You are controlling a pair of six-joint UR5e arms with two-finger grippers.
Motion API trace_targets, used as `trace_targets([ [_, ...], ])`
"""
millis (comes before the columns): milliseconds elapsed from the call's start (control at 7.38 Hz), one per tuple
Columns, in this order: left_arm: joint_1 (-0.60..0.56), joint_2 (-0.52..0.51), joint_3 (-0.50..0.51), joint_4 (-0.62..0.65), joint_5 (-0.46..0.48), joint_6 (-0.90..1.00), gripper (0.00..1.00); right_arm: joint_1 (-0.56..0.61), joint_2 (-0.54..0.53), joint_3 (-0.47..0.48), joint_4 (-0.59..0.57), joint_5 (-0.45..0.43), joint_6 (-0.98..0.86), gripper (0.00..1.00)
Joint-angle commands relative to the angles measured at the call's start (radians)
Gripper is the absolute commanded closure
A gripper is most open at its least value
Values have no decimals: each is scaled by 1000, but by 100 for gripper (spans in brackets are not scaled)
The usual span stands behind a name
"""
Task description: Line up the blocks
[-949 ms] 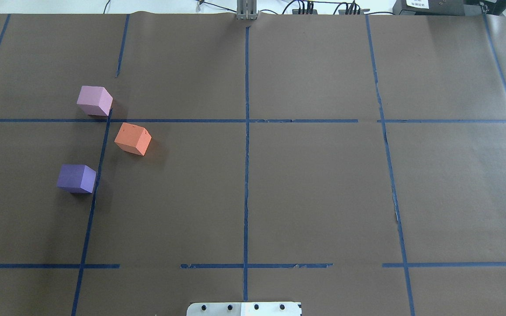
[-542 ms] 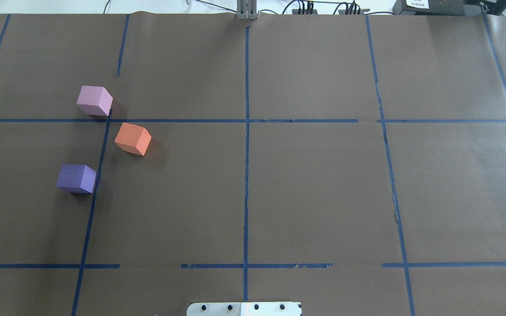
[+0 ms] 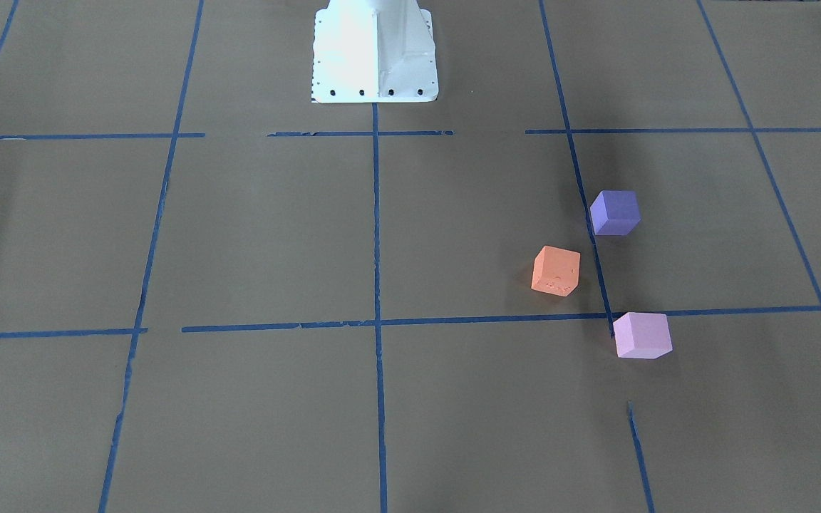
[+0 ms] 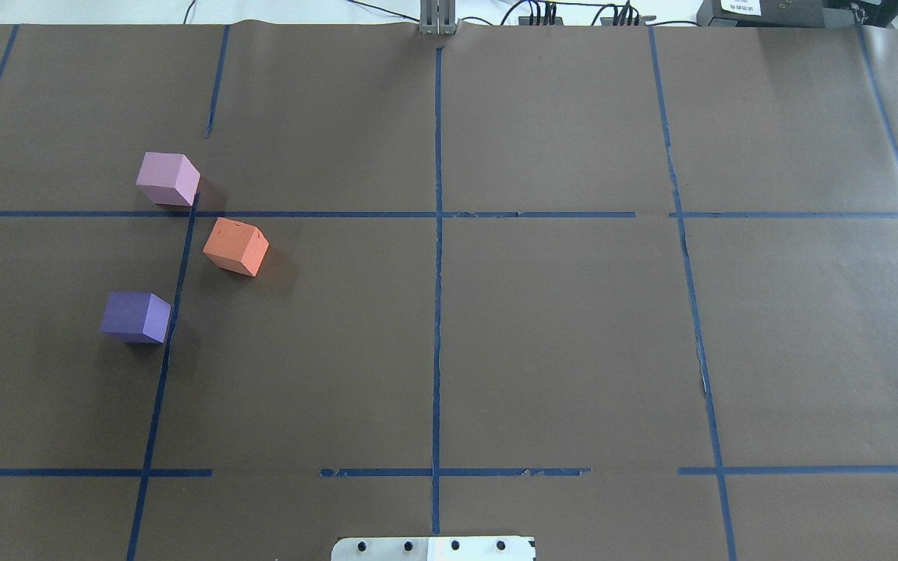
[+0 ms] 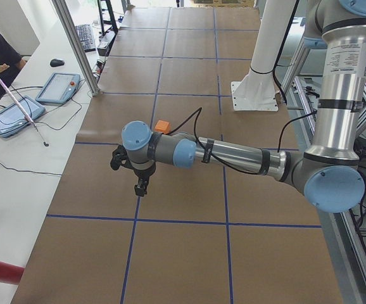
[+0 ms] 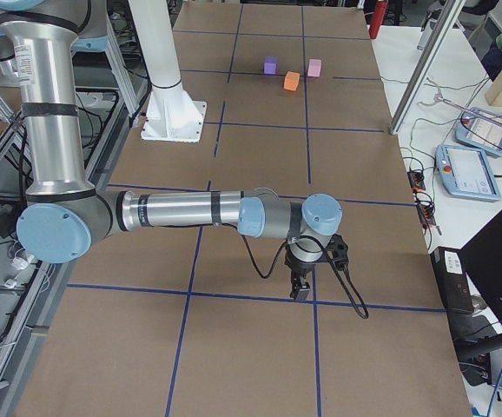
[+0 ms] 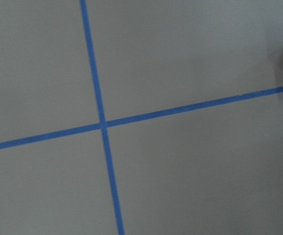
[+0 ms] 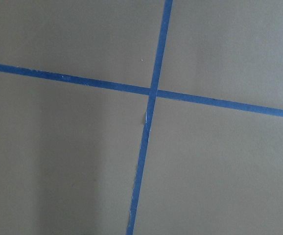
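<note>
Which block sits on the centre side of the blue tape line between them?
The orange block; the dark purple block and pale pink block both sit on the outer side of the tape line.

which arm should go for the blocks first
Left, probably. All three blocks lie left of centre on the table, and the left gripper hangs well off to the left of them; the right gripper is at the far end.

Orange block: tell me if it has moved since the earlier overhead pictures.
No. The orange block keeps the same gap from the blue tape crossing.
</note>
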Motion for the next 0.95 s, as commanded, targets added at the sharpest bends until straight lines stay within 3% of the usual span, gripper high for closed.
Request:
trace_targets([
  [0,196,-149,-3,1,95,-259,0,0,2,0,0,0,0,0],
  [542,453,-315,-5,-18,218,-574,0,0,0,0,0,0,0,0],
  [814,515,-344,1,-18,217,-585,0,0,0,0,0,0,0,0],
])
